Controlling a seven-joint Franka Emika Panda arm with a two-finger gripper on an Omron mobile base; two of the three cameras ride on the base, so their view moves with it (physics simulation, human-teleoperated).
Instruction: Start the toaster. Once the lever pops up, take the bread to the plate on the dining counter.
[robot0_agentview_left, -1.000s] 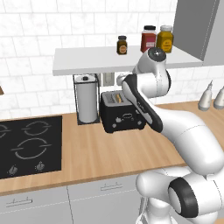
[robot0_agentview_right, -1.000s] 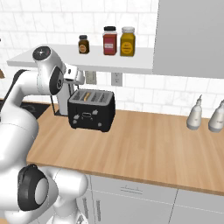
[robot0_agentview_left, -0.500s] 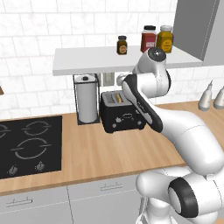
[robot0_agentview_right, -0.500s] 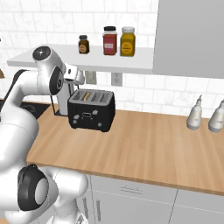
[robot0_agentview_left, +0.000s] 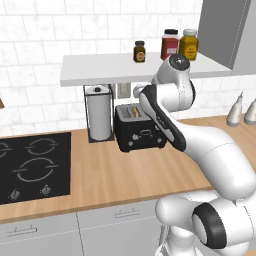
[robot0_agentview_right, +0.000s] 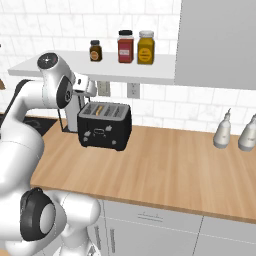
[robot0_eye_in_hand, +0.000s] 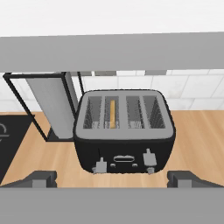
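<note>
On the wood worktop (robot0_agentview_right: 170, 165), against the tiled wall: toaster (robot0_agentview_left: 140, 131) standing upright, black, slots facing up. Serving as landmark for all below.

Inside toaster: bread (robot0_eye_in_hand: 113, 113) sitting on edge in a slot toward the toaster's left, as judged from hand view; thin tan edge showing, mostly sunk within the slot. Remaining slots showing bare wire guides.

On toaster front: 2 levers (robot0_eye_in_hand: 101, 166) projecting low on the face, 1 toward each side, with a small oval mark between them.

Just beside toaster, on its left in left base view: paper-towel holder (robot0_agentview_left: 100, 114) standing upright, apparently clear of the toaster body.

Further left of toaster: black hob (robot0_agentview_left: 31, 166) lying flush in the worktop.

Above toaster: grey shelf (robot0_agentview_right: 105, 72) carrying 3 jars (robot0_agentview_right: 125, 46).

Well apart to toaster's right: 2 pale bottles (robot0_agentview_right: 222, 129) standing near the wall.

Above and in front of toaster: gripper (robot0_eye_in_hand: 112, 178) hovering, looking down onto slots and levers; fingers (robot0_eye_in_hand: 40, 178) spread wide apart, gripping nothing, touching nothing.
</note>
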